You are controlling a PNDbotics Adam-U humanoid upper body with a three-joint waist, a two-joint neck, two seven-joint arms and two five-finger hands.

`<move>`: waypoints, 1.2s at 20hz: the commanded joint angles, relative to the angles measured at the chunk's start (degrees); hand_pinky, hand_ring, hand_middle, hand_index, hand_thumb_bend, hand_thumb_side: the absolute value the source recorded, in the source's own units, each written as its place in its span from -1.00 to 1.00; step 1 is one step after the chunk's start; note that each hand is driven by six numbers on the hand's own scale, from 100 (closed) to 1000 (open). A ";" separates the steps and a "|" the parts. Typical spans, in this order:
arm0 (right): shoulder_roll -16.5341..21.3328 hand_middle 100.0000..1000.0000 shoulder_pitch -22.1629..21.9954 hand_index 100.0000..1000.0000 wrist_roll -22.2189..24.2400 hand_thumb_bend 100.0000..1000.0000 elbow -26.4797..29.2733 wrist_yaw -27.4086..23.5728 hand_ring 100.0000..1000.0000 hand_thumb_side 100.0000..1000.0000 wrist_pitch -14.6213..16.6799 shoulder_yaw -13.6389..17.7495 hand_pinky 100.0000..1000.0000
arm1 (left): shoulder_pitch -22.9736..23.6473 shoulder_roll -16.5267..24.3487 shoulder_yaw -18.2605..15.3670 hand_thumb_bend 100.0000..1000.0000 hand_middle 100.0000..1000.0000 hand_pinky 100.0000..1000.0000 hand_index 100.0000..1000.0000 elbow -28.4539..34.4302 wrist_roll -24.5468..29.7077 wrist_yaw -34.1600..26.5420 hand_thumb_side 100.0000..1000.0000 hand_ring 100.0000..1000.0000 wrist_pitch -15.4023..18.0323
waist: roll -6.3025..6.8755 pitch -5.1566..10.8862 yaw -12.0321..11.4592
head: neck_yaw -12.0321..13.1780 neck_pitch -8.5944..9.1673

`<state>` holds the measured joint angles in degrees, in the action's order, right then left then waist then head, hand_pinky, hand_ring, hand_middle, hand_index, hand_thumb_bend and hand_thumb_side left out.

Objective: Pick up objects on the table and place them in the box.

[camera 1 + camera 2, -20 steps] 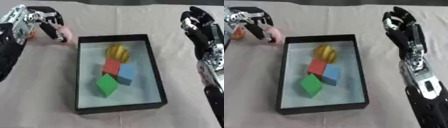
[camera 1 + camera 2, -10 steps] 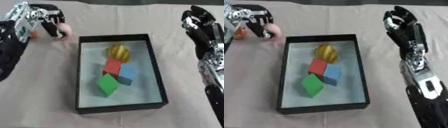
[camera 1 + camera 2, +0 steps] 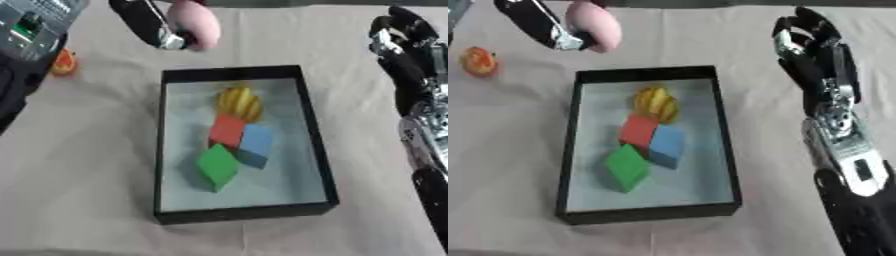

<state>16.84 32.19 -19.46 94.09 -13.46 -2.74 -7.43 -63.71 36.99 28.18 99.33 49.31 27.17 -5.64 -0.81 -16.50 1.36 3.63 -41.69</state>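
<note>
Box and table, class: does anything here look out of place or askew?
Nothing looks damaged or spilled. One small orange object lies on the table outside the box, and the left hand holds a pink object above the table.

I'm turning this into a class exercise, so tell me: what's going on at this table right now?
The robot's left hand holds a pink object up beyond the far end of the black box, not yet over it. Inside the box lie a yellow object, a red block, a blue block and a green block. A small orange object waits on the table at left. The right hand rests idle, open, at right.
</note>
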 commanded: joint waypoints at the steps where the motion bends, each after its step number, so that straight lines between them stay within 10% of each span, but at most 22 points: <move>1: 1.04 0.47 0.57 0.62 -0.26 -0.74 1.46 -0.27 0.49 -0.56 0.09 0.48 0.56 | -1.23 1.79 3.31 -0.73 0.20 0.26 0.07 4.76 2.40 -2.72 -1.00 0.36 -2.59 | 0.17 1.64 -0.02 | 0.44 -0.02; 7: 1.00 0.47 0.62 0.62 -0.19 -0.74 1.43 -0.25 0.49 -0.56 0.12 0.34 0.56 | -0.53 0.71 8.44 -0.66 0.22 0.29 0.11 1.99 2.65 0.40 -0.98 0.37 -4.02 | 0.33 1.74 0.05 | 0.48 -0.08; 12: 0.92 0.47 0.73 0.62 -0.06 -0.74 1.47 -0.21 0.49 -0.56 0.08 0.18 0.56 | 0.22 -0.59 9.74 -0.28 0.45 0.44 0.57 -1.55 1.89 2.25 -0.46 0.52 -3.08 | 0.38 1.74 0.14 | 0.58 0.03; 24: 1.26 0.47 0.59 0.62 -0.33 -0.74 1.55 -0.22 0.49 -0.56 0.13 0.24 0.56 | 2.20 5.70 4.07 -0.15 0.57 0.46 0.69 -2.43 -2.56 2.61 -0.38 0.56 -4.40 | 0.56 1.76 -0.16 | 0.17 0.16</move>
<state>16.90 32.20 -19.57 94.13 -13.46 -2.64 -7.45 -60.79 39.99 34.41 96.54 47.41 29.45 -9.63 -0.30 -16.26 1.26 3.94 -41.71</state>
